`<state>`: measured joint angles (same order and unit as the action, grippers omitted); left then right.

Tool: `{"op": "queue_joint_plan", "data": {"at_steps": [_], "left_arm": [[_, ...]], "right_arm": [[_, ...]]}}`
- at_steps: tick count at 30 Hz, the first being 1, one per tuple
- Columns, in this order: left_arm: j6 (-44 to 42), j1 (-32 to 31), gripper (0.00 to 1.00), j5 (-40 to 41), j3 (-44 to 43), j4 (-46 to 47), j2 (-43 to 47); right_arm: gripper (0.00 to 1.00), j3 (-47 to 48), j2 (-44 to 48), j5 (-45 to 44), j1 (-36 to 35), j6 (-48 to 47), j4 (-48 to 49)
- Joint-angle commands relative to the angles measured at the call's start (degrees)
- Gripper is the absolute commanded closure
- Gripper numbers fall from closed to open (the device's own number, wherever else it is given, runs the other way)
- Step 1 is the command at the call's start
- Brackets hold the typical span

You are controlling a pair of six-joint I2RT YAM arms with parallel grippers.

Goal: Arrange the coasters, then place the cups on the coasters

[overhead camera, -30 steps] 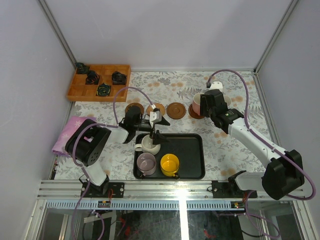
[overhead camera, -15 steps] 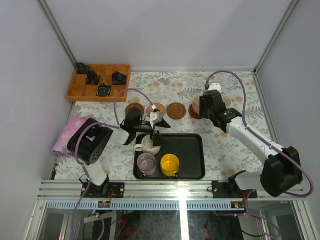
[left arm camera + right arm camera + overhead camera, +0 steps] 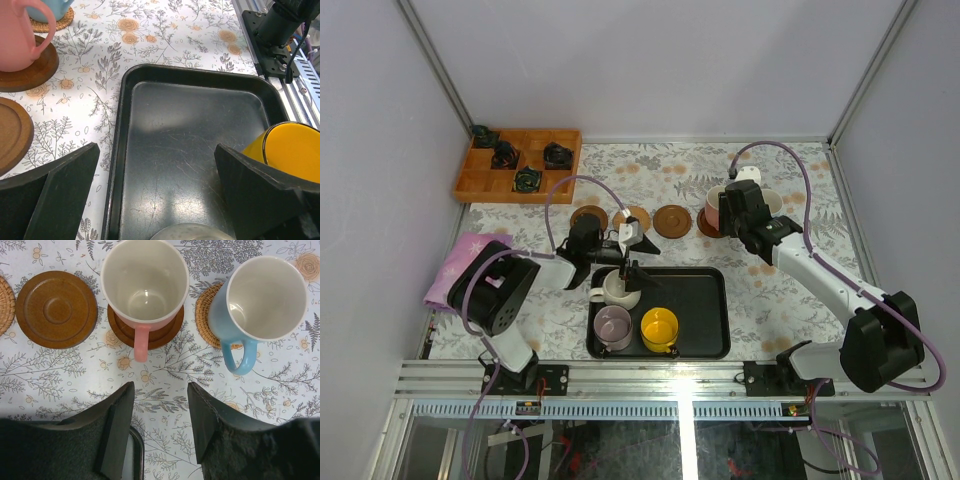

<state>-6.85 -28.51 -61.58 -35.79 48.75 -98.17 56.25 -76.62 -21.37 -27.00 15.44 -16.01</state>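
Holding left gripper (image 3: 156, 152) spread wide over cream-white ceramic mug (image 3: 618, 290) in black rectangular tray (image 3: 200, 115); right gripper (image 3: 160, 390) parted, empty, facing pink-handled mug (image 3: 144, 285).

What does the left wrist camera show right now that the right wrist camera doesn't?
Only the left wrist: the floor of the black tray, mostly bare, the yellow cup in it, and the open left gripper. Only the right wrist: the empty insides of both cups on coasters, and the right gripper, open and holding nothing. Both: the pink cup on its dark coaster, the blue cup on a woven coaster, and a bare brown coaster beside them.
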Motion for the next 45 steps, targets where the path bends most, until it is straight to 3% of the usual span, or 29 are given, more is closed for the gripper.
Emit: {"op": "queue_joint_plan", "data": {"at_steps": [1,7,16,29,45], "left_arm": [[-2.41,-0.34,0.0,0.9,-1.16,-3.21,2.97],[-1.6,-0.3,0.0,7.24,0.54,-6.06,10.49],[-9.89,-0.36,0.0,19.73,1.92,-25.29,27.6],[-3.42,-0.32,0.0,42.27,6.96,-36.36,47.15],[8.74,-0.15,0.0,74.87,4.15,-41.73,47.74]], "right_arm": [[0.46,1.59,0.16,0.0,-0.9,-0.99,1.33],[0.46,1.32,0.45,-1.73,-2.98,-2.13,0.27],[0.44,-0.72,2.87,-1.24,-8.78,1.21,-2.22],[0.35,-11.83,17.26,6.38,-17.61,8.07,-9.29],[0.25,-15.09,20.98,-1.37,-38.86,21.27,-14.57]]}}
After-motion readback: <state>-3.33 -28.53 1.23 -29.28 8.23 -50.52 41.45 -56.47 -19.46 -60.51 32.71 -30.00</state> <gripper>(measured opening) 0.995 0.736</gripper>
